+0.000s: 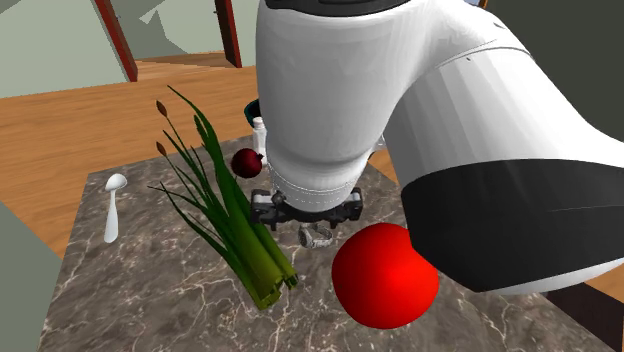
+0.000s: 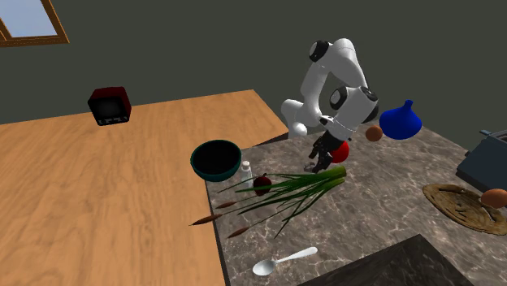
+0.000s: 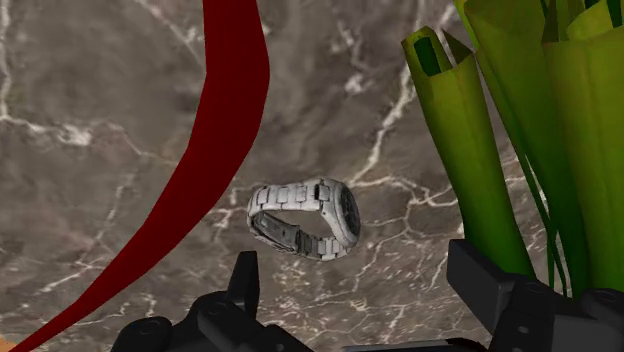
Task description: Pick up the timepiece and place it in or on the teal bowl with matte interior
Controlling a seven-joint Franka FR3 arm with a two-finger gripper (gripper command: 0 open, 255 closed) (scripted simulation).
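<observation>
Now the gripper [image 3: 357,265], fingers spread, hovers over the watch [image 3: 305,218] lying just beside the stalks [image 3: 470,150], so a skewed descent could snag a stalk and knock the watch aside.

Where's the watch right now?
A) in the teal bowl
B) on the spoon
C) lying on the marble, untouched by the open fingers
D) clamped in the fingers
C: the watch lies on the marble counter, and the gripper is open, its fingers apart and clear of it.
</observation>
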